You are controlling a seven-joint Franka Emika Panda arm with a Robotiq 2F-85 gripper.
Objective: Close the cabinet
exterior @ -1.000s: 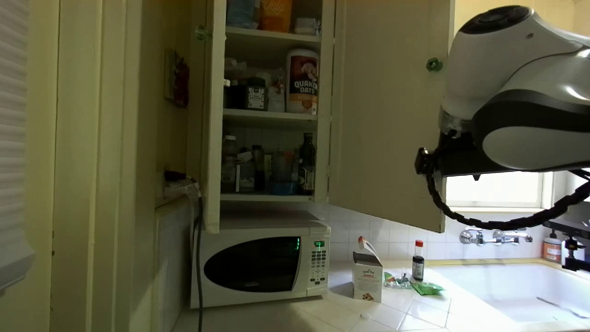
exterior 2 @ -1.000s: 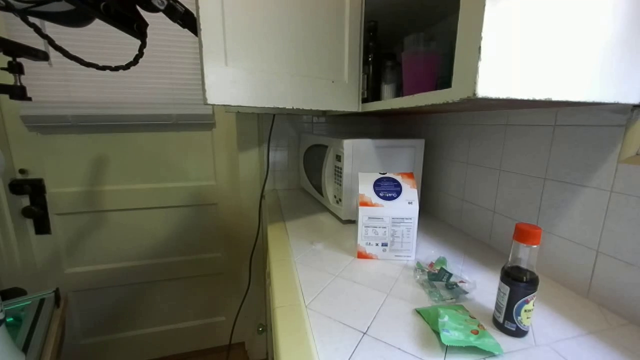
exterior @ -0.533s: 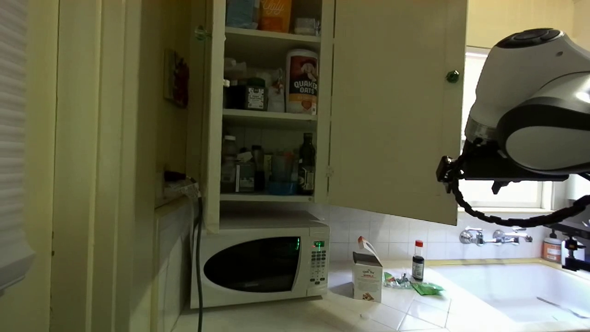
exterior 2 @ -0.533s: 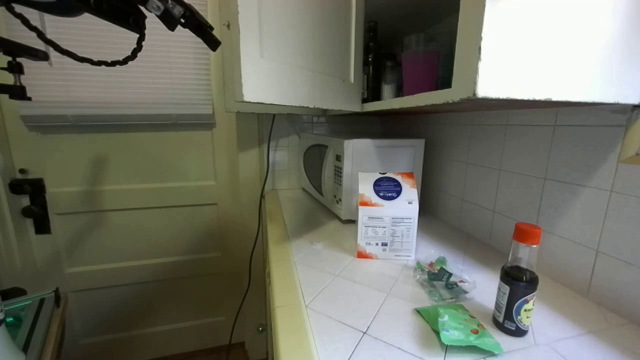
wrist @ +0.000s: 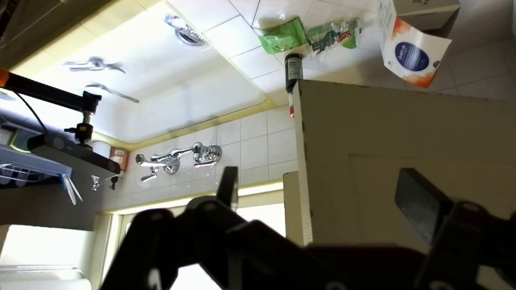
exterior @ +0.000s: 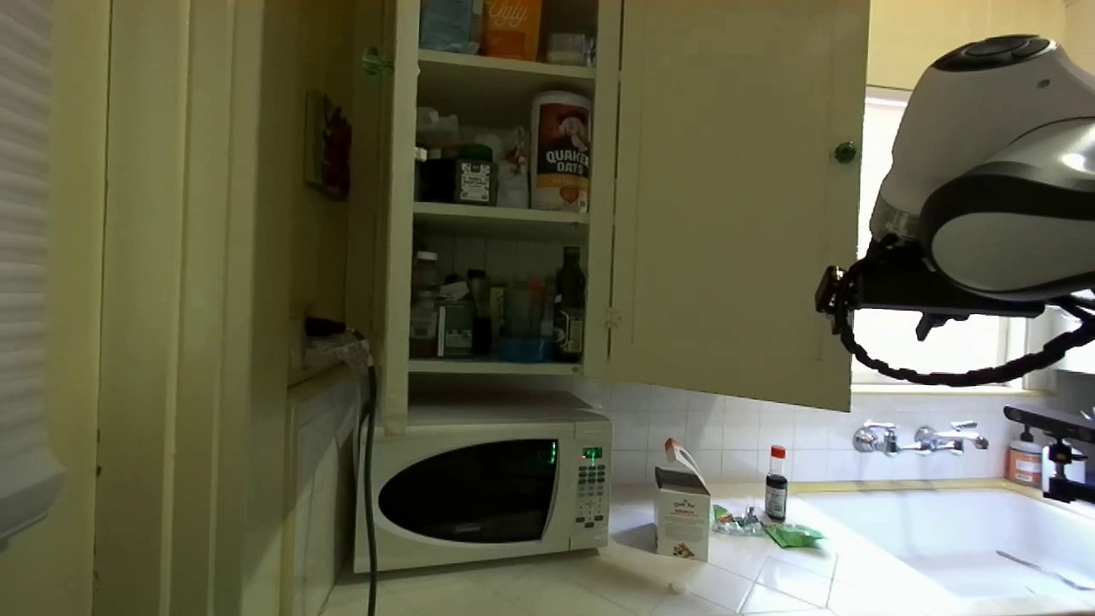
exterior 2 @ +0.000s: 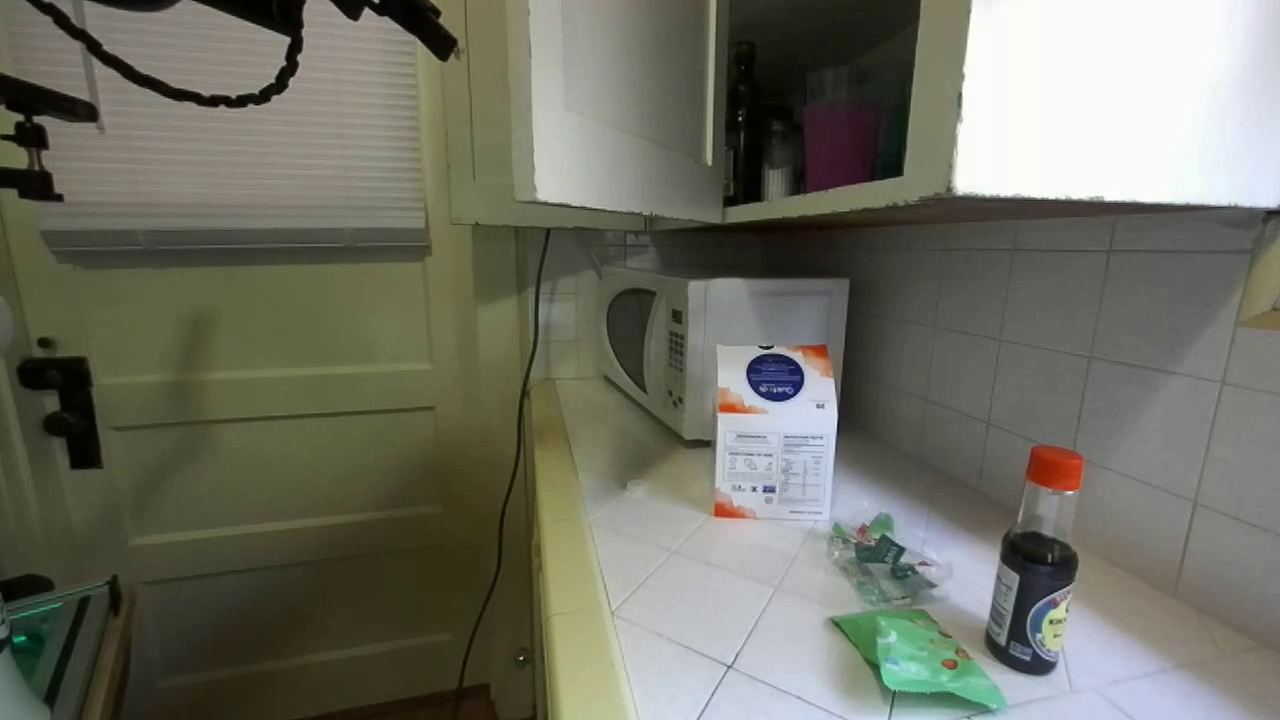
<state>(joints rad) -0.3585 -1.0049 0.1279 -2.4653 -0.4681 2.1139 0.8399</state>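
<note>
While the cabinet [exterior: 604, 197] stands open: in an exterior view it hangs above the microwave [exterior: 479, 492], so whatever swings should clear the counter [exterior: 719, 586].
Corner door [exterior: 396, 257]: edge-on, about straight out, nothing pressing on it.
Sink-side door [exterior: 727, 214]: partway out, knob [exterior: 845, 152] on the face that shows, arm [exterior: 967, 154] by its free edge.
Oats [exterior: 560, 154]: upright on the shelf [exterior: 500, 215], inside the cabinet, so I expect no snag when the corner door comes round.
Box [exterior: 682, 522], bottle [exterior: 776, 492], packet [exterior: 794, 536]: on the counter, lower than the sink-side door's bottom edge; should be out of its sweep.
Cup [exterior 2: 840, 145]: in an exterior view it shows through the gap beside the sink-side door's inner face, so that one isn't closed yet.
Finger [exterior 2: 425, 26]: dark tip in at the top edge, background visible between it and the sink-side door's free edge. Looks to be on the outer side, where a push belongs. Rest is cut off.
Gripper [wrist: 318, 189]: wrist view, jaws wide apart, nothing clamped. One fingertip lies over the sink-side door, the other past its free edge, in front of the window [wrist: 264, 217].
Jaw spread: my read, a push needs no grasp.
Free edge: probably chosen for leverage. Touching or just beside, can't tell. Risk is a finger slipping past or hooking it.
Doors left: both. Press the sink-side door home, then go round for the corner door.
</note>
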